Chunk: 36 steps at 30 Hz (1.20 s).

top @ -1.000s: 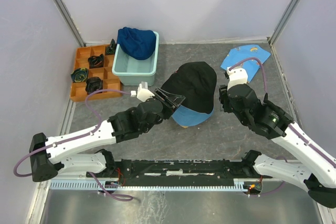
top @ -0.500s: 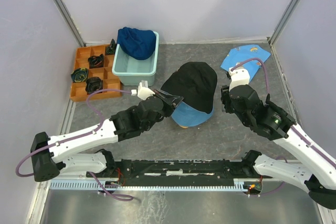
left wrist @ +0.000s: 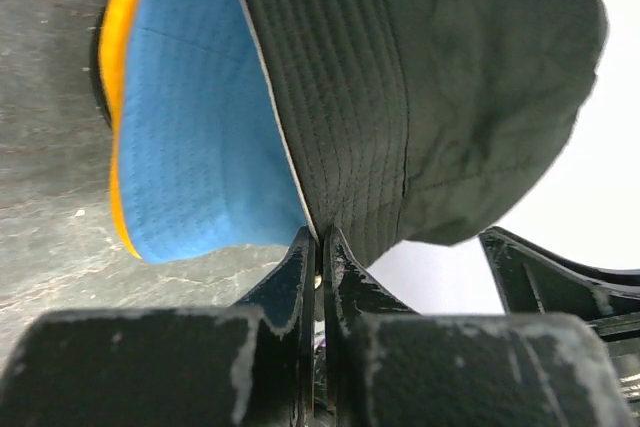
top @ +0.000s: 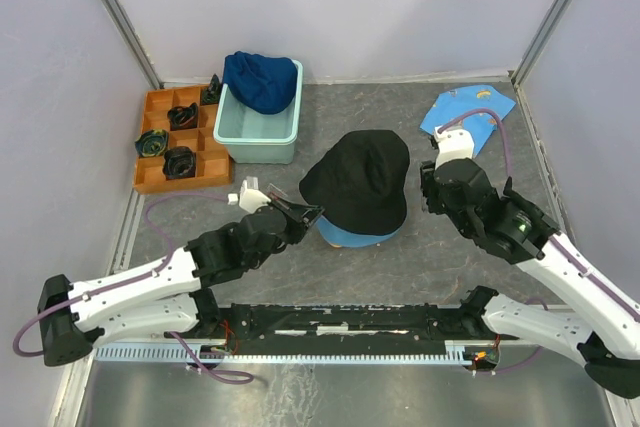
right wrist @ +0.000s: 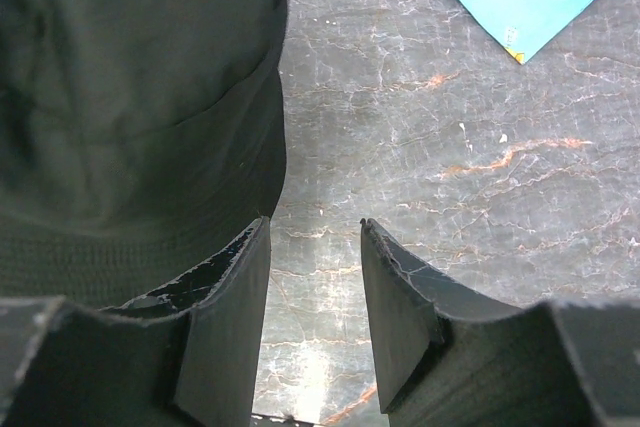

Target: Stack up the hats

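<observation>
The left gripper (left wrist: 320,244), low centre of its wrist view, is clamped on the brim edge of the black fabric bucket hat (top: 356,179). In the overhead view that hat sits mid-frame over a light blue fabric bucket hat (left wrist: 200,137) and a yellow-orange fabric bucket hat (left wrist: 128,27). The right gripper (right wrist: 313,225) stands apart-jawed, grasping nothing, just beside the black brim. A dark navy fabric bucket hat (top: 260,79) lies in the mint-green plastic tub (top: 262,137), upper left.
</observation>
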Motion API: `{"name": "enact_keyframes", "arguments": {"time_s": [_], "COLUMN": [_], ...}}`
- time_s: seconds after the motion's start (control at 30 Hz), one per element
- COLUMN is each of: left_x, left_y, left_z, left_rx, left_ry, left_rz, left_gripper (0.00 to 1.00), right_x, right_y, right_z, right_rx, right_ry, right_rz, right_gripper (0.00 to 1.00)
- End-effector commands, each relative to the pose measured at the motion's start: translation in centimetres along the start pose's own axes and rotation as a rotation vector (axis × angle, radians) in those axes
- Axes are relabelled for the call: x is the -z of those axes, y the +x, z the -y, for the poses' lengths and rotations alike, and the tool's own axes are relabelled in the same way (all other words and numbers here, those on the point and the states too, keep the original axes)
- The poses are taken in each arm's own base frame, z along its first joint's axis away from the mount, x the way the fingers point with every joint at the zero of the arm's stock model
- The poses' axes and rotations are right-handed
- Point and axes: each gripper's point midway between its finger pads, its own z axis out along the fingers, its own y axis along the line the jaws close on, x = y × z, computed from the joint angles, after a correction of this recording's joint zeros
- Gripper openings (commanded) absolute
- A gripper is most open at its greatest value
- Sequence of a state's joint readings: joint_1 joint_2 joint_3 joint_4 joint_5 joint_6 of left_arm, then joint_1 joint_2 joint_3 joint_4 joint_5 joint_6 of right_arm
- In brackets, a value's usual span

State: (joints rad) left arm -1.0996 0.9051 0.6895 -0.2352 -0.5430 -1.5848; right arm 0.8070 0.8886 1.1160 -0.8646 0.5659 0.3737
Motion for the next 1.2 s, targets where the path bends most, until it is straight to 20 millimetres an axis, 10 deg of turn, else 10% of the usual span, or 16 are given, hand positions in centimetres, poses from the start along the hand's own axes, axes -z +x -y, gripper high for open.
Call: {"name": "enact_keyframes", "arguments": {"time_s": [0.0,0.37,0.93,1.17], "left_x": [-0.3,-3.9,-6.4,-6.3], "left_y": [-0.6,-2.0,-1.9,-2.9], "left_z": [-2.6,-7.8,-1.8,-2.3], "left_rx": [0.063,0.061,-0.173,-0.187], "left_ry": [-0.046,-0.049,0.033,0.020], "left_rz": [-0.002,-0.129,-0.222,-0.211], "left_gripper": [0.03,0.03,0.17,0.24], "right_x": [-0.6,-4.6,-7.7,-8.6], "right_y": [-1.0,2.2,1.7,3.2], "right_z": [-0.1,1.5,-1.2,1.7], "right_rx": [-0.090,-0.400,-0.729,-0.745], "right_ry": [-0.009,-0.061,-0.405,-0.288], "right_rz": [0.023,-0.145,-0.129,-0.150], "right_gripper": [0.49,0.53,0.55,0.56]}}
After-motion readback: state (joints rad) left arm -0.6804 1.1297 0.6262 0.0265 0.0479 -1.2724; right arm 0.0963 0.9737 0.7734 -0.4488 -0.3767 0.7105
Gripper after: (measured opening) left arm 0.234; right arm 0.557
